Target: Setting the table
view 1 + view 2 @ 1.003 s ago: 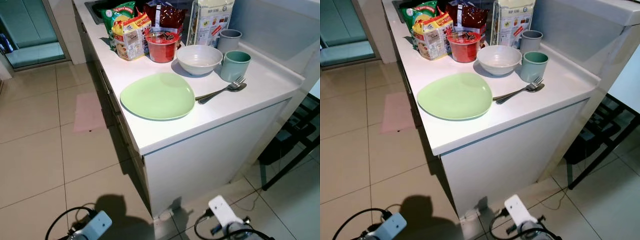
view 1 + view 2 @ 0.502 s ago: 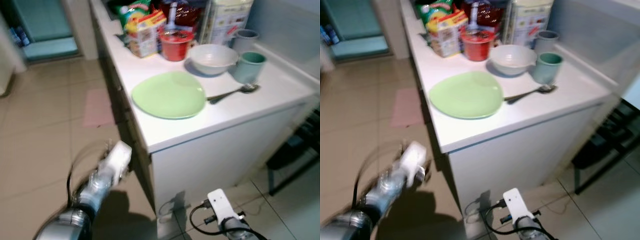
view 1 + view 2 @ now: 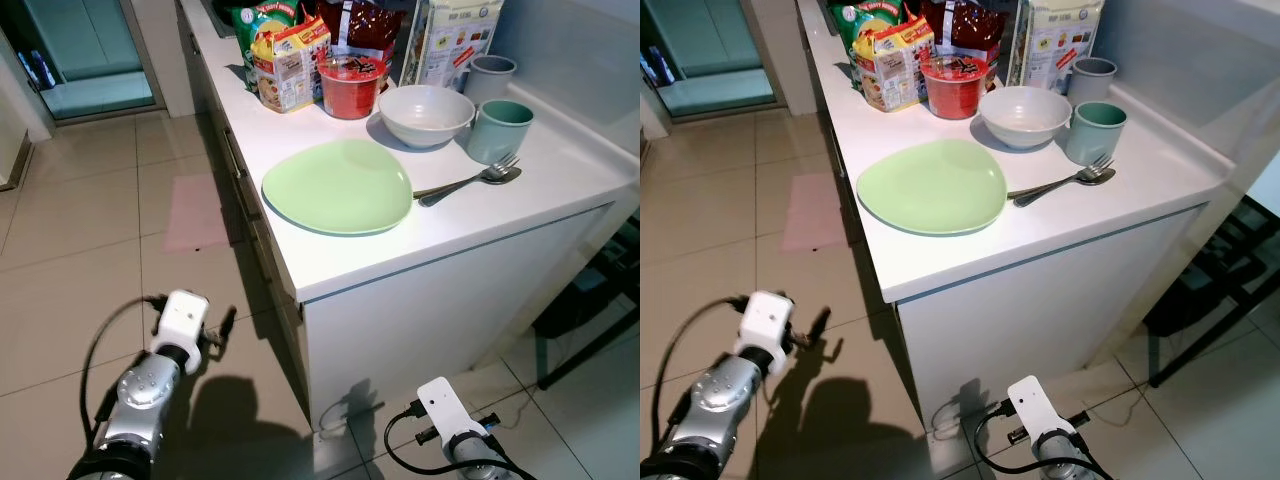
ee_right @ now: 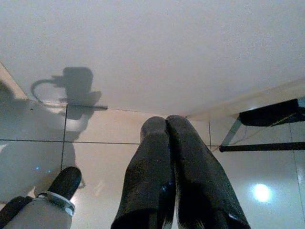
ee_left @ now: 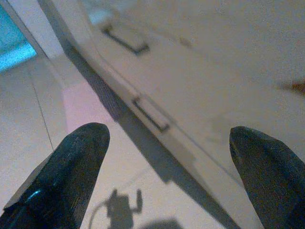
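I'm reaching: left gripper (image 5: 167, 157) spread wide below the counter (image 3: 560, 165) — next, up to the green plate (image 3: 338, 187); right gripper (image 4: 169, 157) pressed together, idle.

Packaging stood at the back of the tabletop (image 3: 560, 170), but almost nothing on it could be read.

- Yellow noodle multipack (image 3: 290, 65): red lettering along its top band, too small to make out.
- Green snack bag (image 3: 250, 20) behind it: printed design, wording illegible.
- Red cup-noodle tub (image 3: 350, 85): printed lid, markings too small to resolve.
- Dark red bag (image 3: 360, 22): light marks on it, unreadable.
- Tall white bag (image 3: 1055, 40): dark headline near the top and a red slanted tag lower down; individual words could not be told.

No numbers or signs legible elsewhere; wrist views carried no text.
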Tool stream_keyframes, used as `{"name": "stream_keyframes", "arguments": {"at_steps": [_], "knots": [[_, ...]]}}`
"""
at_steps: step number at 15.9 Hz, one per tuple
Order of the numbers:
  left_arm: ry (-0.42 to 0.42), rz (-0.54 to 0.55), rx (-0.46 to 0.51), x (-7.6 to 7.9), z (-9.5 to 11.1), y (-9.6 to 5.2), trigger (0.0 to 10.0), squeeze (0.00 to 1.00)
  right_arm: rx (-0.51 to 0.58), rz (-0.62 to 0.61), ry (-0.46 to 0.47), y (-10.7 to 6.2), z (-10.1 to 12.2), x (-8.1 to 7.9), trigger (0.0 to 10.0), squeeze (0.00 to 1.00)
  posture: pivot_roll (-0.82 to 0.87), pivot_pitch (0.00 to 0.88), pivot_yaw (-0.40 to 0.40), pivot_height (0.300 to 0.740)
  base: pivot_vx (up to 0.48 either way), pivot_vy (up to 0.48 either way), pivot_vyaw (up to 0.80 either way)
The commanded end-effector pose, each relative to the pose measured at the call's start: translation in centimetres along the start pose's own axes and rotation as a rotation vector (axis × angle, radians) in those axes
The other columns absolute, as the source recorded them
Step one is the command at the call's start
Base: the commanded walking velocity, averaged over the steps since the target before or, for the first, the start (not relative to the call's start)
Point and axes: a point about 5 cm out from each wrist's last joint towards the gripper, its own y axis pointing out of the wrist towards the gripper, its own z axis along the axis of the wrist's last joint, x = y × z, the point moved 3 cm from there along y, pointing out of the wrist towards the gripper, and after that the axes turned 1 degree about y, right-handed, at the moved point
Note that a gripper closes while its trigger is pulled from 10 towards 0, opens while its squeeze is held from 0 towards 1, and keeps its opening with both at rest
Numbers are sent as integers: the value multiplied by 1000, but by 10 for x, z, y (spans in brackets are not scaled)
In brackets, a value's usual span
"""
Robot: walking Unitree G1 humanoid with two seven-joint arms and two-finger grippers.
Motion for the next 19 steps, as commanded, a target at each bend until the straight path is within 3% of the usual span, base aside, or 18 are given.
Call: {"name": "stream_keyframes", "arguments": {"at_steps": [1,6,9,12,14,19], "knots": [[-34,-33,13,5,-1,-7,10000,0,9,3,24,-1,0,1,10000,0,51,0,8,740,0,0,0],[-95,-45,84,-2,9,-25,10000,0,23,27,47,0,2,0,10000,0,65,0,-6,740,0,0,0],[-146,-79,154,-1,34,-19,10000,0,56,6,106,-1,5,4,10000,0,65,0,-9,740,0,0,0],[-166,-116,195,6,47,-19,10000,0,57,-2,132,-1,4,6,10000,0,58,0,-18,740,0,0,0],[-206,-136,209,11,53,-19,10000,0,33,-6,208,-2,0,7,10000,0,52,0,-15,740,0,0,0],[-242,-100,271,8,77,-12,10000,0,88,-5,248,-3,5,9,10000,0,51,0,-14,740,0,0,0]]}}
